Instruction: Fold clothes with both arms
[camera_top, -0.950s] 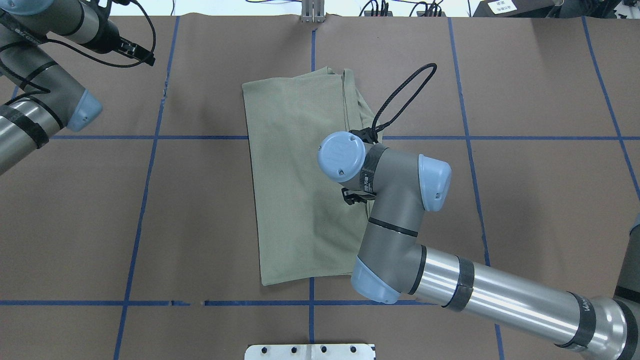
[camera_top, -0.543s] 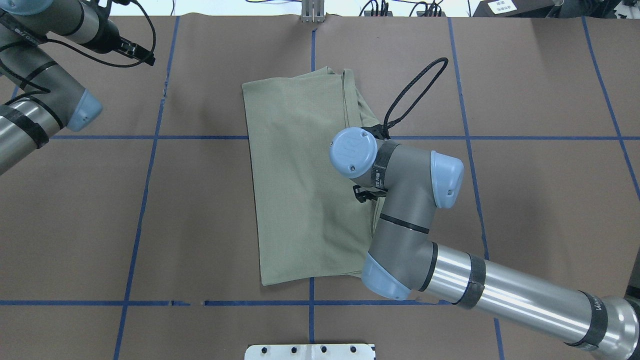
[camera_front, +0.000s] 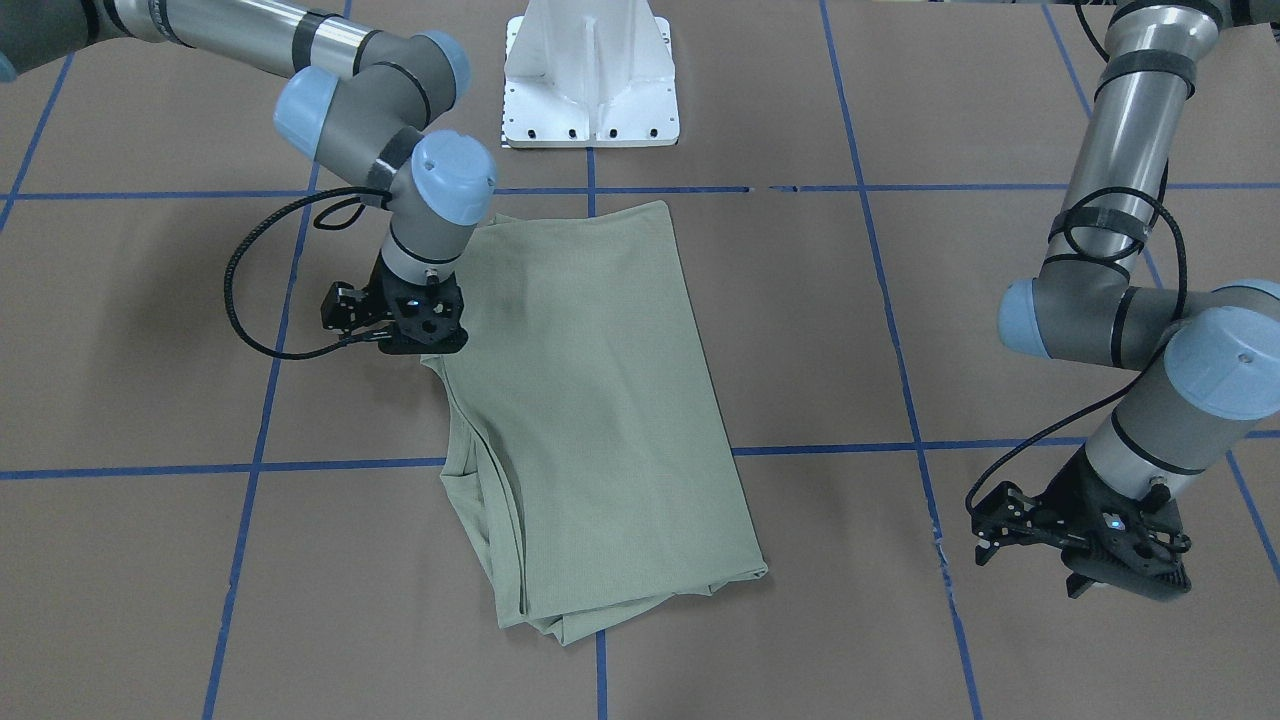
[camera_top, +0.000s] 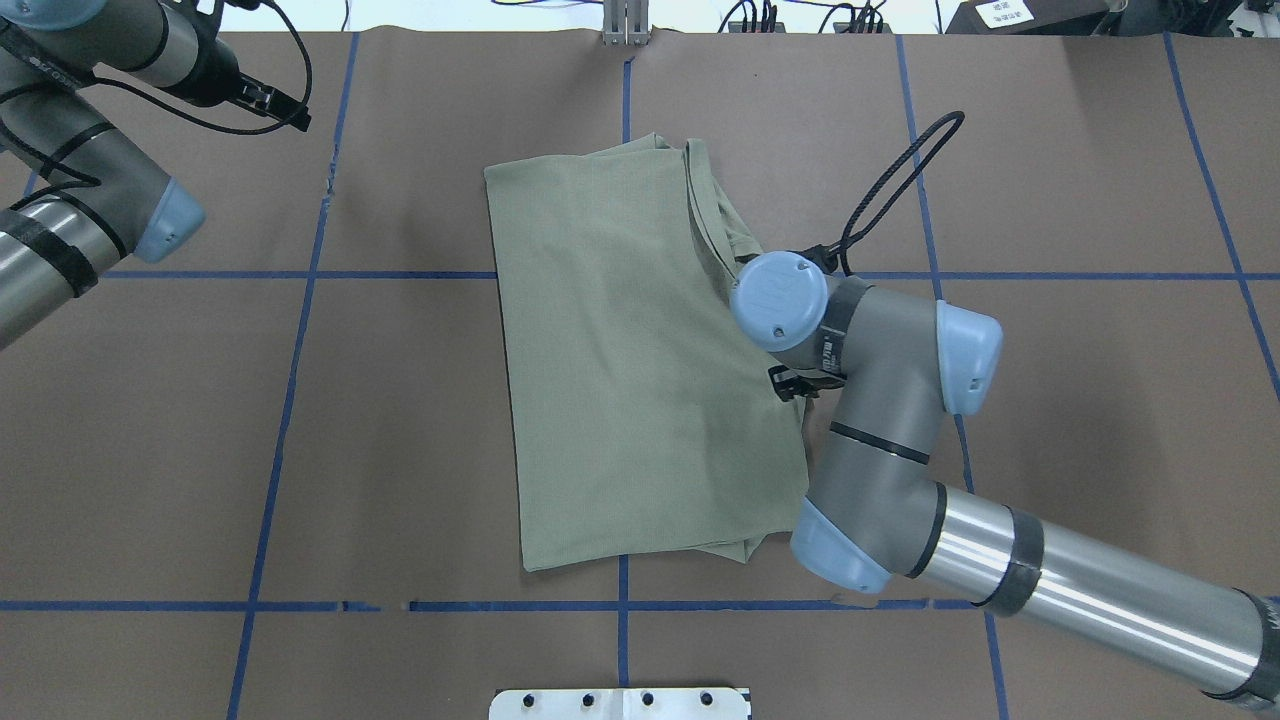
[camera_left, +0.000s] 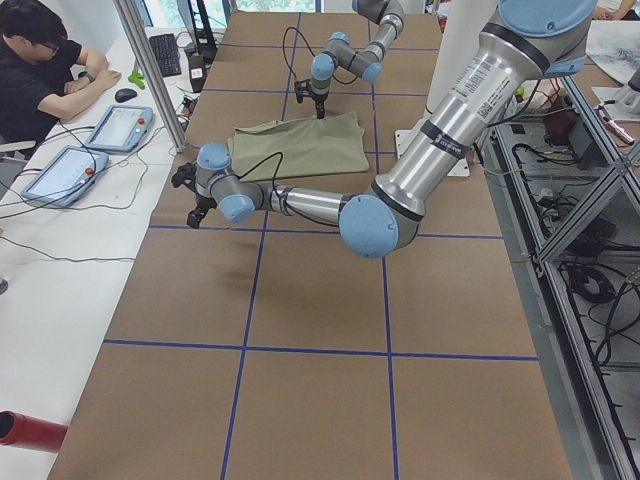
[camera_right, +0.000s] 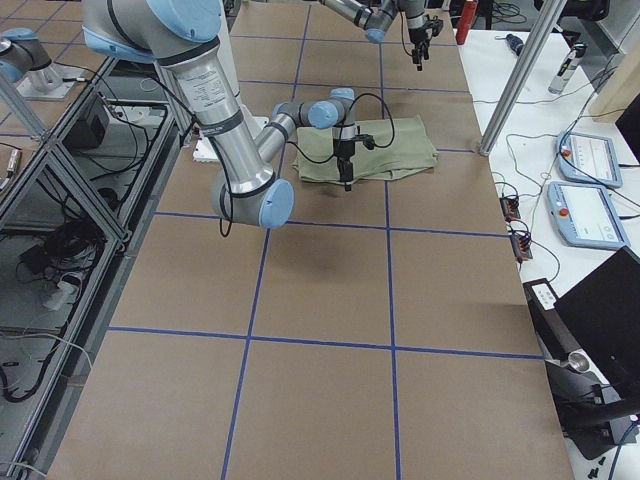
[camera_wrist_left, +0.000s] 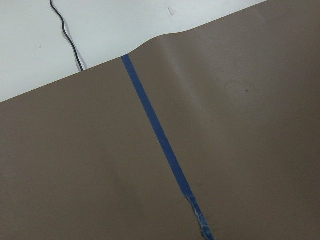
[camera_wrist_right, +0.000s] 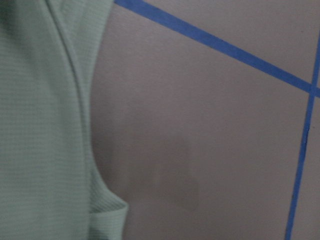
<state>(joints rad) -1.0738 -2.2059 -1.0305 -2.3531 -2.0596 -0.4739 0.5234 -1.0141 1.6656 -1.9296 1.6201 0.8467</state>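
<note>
Where the folded shirt (camera_front: 600, 400) ends, right pincer (camera_front: 420, 338) hangs.

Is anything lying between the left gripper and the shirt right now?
Nothing visible. Between the left gripper and the shirt lies only bare brown table paper crossed by a blue tape line.

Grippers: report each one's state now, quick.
Left gripper: open; over bare table, apart from the shirt.
Right gripper: open, at the shirt's edge.
</note>
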